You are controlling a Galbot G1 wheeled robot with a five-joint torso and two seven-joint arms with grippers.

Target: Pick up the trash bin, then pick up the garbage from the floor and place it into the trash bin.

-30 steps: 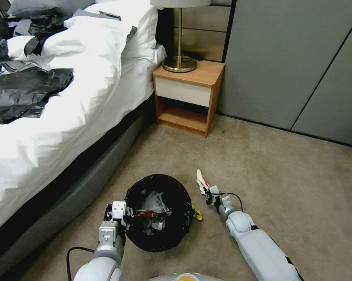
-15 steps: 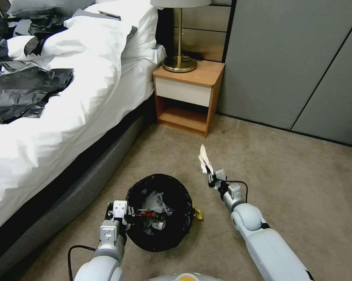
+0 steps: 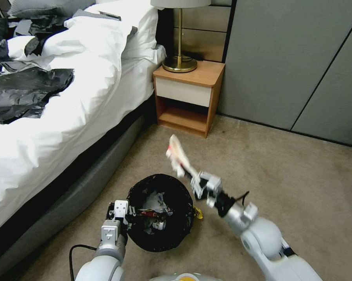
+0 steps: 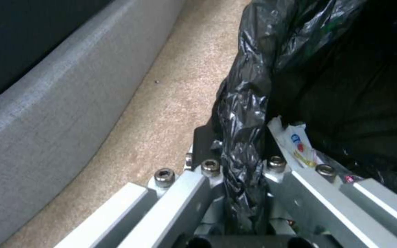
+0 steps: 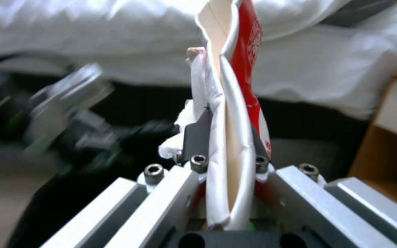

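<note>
**Wrapper in my right claw, bin in my left**

From my head, I saw the trash bin on the carpet close in front of me, beside the grey bed base, its black liner folded over the rim and litter lying inside. My left gripper was at the bin's near-left rim, clamped on rim and liner. A yellow scrap lay on the floor, touching the bin's right side. My right gripper was up in the air at the bin's far-right edge, its fingers pressed together on a red-and-white wrapper, which stuck out from the tips toward the nightstand. A brass lamp stood on that nightstand, and crumpled black bags lay on the white bedding.

From my left wrist, my left gripper had its two fingers closed on a bunched fold of the black liner, one finger outside the bin and one inside. A white wrapper piece with blue and red marks rested just inside, against the inner finger.

From my right wrist, my right gripper pinched the wrapper near its lower end; the wrapper stood up folded lengthwise, cream inside and red printed outside. Beyond it lay the white bedding, and my left gripper showed blurred at the bin.
</note>
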